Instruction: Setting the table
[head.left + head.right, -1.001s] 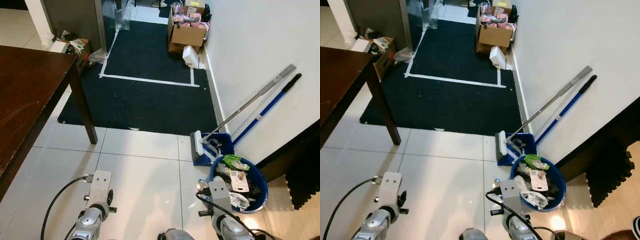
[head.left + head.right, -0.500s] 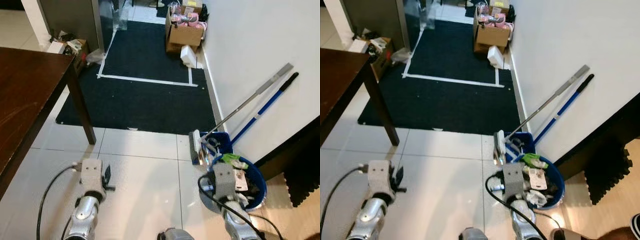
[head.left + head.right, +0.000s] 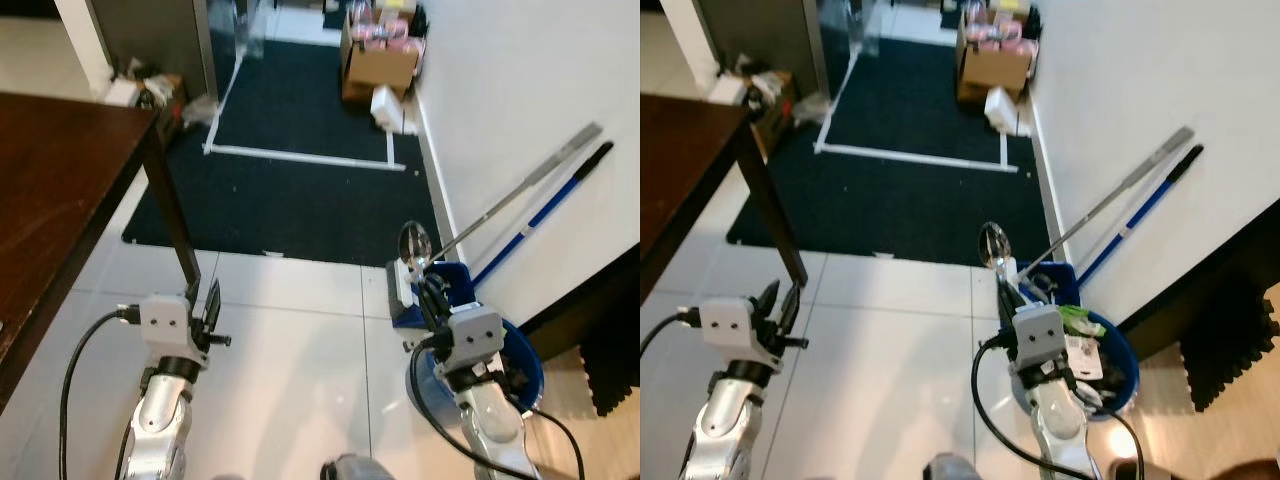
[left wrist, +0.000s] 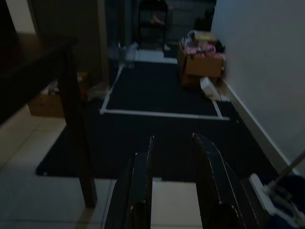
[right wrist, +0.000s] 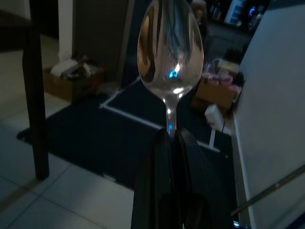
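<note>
Spoon (image 5: pixel 170 47): pinched upright in our right gripper (image 5: pixel 170 138) for carrying to the table (image 3: pixel 50 190); left gripper (image 4: pixel 174 157) narrowly parted, empty.

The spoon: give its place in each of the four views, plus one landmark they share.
Left eye view: spoon right of centre, bowl up, handle in the right claw.
Right eye view: spoon just right of centre, above that claw.
Left wrist view: not in it.
Right wrist view: spoon top centre, pinched between the fingers.
Shared landmark: the dark rug with white tape lines.
</note>
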